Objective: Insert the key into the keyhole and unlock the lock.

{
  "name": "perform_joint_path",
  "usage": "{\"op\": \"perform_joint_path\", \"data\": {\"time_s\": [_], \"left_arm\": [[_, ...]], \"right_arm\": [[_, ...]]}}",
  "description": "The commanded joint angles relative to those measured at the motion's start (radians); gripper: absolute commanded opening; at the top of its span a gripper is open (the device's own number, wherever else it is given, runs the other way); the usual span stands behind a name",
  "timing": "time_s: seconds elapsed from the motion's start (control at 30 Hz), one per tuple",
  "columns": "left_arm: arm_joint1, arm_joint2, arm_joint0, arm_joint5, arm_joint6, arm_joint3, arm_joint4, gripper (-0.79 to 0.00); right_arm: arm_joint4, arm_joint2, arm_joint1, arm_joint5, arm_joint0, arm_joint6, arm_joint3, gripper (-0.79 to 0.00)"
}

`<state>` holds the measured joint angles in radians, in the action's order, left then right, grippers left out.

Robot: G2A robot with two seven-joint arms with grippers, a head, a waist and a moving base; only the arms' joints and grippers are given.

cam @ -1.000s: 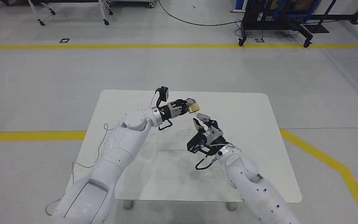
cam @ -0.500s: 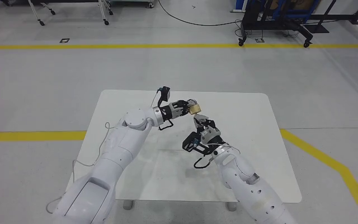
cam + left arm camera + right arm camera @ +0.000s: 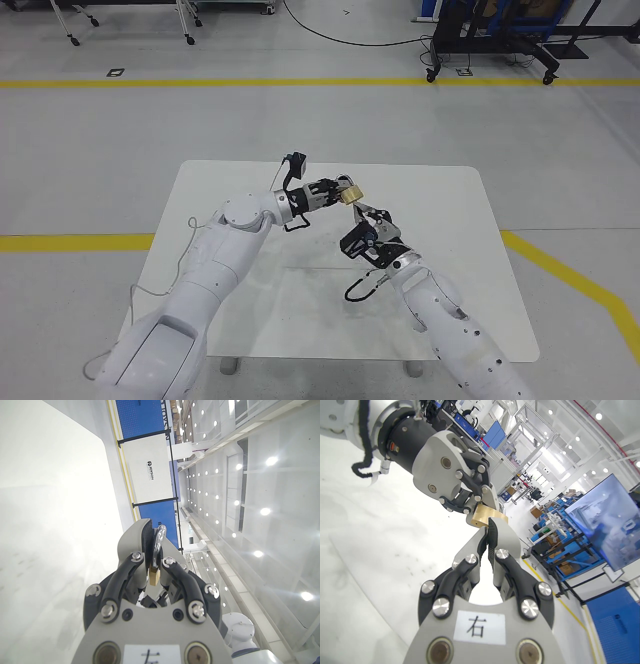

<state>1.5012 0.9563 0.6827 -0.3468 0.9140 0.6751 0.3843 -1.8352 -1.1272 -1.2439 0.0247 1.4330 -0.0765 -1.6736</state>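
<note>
Currently held: lock (image 3: 348, 193), brass body, grasped by the left hand (image 3: 335, 190) and raised off the desk (image 3: 450, 200). The body juts past that hand's fingertips, its underside turned toward the right hand (image 3: 490, 527).

Right hand: clenched, pads pressed close together, fingertips right at the lock's lower edge. Touching or just short of it cannot be told.

Key: presumably pinched between the right hand's pads, but too hidden to make out.

Progress, as judged: the lock is picked up and presented, and the two hands meet above the desk. Insertion is either at its very start or not yet made, since no blade shows entering the lock. Outstanding: seat the key fully, turn it, spring the shackle.

Surface: desk, white, rounded corners, faintly scuffed beneath both hands.

Room: pale floor (image 3: 300, 120) with a yellow line (image 3: 200, 82) beyond the left hand. Blue racks (image 3: 560, 540) and a large screen (image 3: 602, 520) stand past the right hand's fingertips. Ceiling lamps (image 3: 271, 460), bright, run in rows overhead.
</note>
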Motion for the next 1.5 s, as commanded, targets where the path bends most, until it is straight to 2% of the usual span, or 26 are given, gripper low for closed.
{"op": "perform_joint_path", "data": {"time_s": [0.0,0.13,0.33,0.37,0.4,0.43,0.47,0.5,0.67,0.8,0.93,1.0,1.07,1.2,1.27,1.3,1.4,1.47], "left_arm": [[-0.002,0.004,0.004,-0.029,-0.01,0.007,-0.009,-0.785],[-0.005,0.009,0.012,-0.049,-0.017,0.017,-0.023,-0.785],[-0.008,0.015,0.02,-0.059,-0.023,0.032,-0.034,-0.785],[-0.008,0.015,0.021,-0.057,-0.021,0.034,-0.035,-0.785],[-0.008,0.016,0.021,-0.055,-0.021,0.034,-0.036,-0.785],[-0.01,0.015,0.018,-0.052,-0.025,0.034,-0.052,-0.785],[-0.012,0.011,0.013,-0.058,-0.039,0.035,-0.085,-0.785],[-0.013,0.007,0.013,-0.062,-0.052,0.04,-0.111,-0.785],[-0.021,-0.005,0.009,-0.031,-0.115,0.068,-0.226,-0.785],[-0.029,-0.023,0.007,0.047,-0.144,0.097,-0.34,-0.785],[-0.027,-0.066,-0.014,0.178,-0.01,0.1,-0.396,-0.785],[-0.024,-0.09,-0.032,0.199,0.061,0.092,-0.421,-0.785],[-0.02,-0.113,-0.043,0.204,0.084,0.088,-0.453,-0.785],[-0.007,-0.178,-0.068,0.251,0.154,0.075,-0.539,-0.785],[0.0,-0.209,-0.079,0.286,0.143,0.069,-0.59,-0.428],[0.005,-0.221,-0.084,0.302,0.144,0.069,-0.606,-0.366],[0.015,-0.241,-0.094,0.327,0.146,0.06,-0.623,0.0],[0.019,-0.249,-0.101,0.337,0.145,0.051,-0.632,0.0]], "right_arm": [[0.103,-0.031,0.002,0.057,0.004,-0.035,0.002,-0.785],[0.205,-0.081,0.009,0.146,0.009,-0.072,0.008,-0.785],[0.224,-0.095,0.012,0.185,0.011,-0.078,0.006,-0.785],[0.227,-0.095,0.012,0.189,0.011,-0.077,0.007,-0.763],[0.23,-0.095,0.012,0.194,0.011,-0.077,0.008,-0.545],[0.232,-0.094,0.012,0.2,0.01,-0.074,0.009,-0.409],[0.233,-0.094,0.012,0.207,0.008,-0.072,0.009,-0.157],[0.235,-0.094,0.012,0.213,0.007,-0.071,0.01,0.0],[0.299,-0.126,0.017,0.272,0.016,-0.095,0.001,0.0],[0.361,-0.193,0.028,0.337,0.044,-0.109,-0.026,0.0],[0.444,-0.294,0.042,0.392,0.081,-0.111,-0.064,0.0],[0.48,-0.346,0.048,0.418,0.105,-0.11,-0.088,0.0],[0.511,-0.39,0.053,0.434,0.128,-0.11,-0.112,0.0],[0.556,-0.416,0.058,0.484,0.148,-0.094,-0.126,0.0],[0.556,-0.416,0.058,0.484,0.148,-0.094,-0.126,0.0],[0.556,-0.416,0.058,0.484,0.148,-0.094,-0.126,0.0],[0.556,-0.416,0.058,0.484,0.148,-0.094,-0.126,0.0],[0.556,-0.416,0.058,0.484,0.148,-0.094,-0.126,0.0]]}}
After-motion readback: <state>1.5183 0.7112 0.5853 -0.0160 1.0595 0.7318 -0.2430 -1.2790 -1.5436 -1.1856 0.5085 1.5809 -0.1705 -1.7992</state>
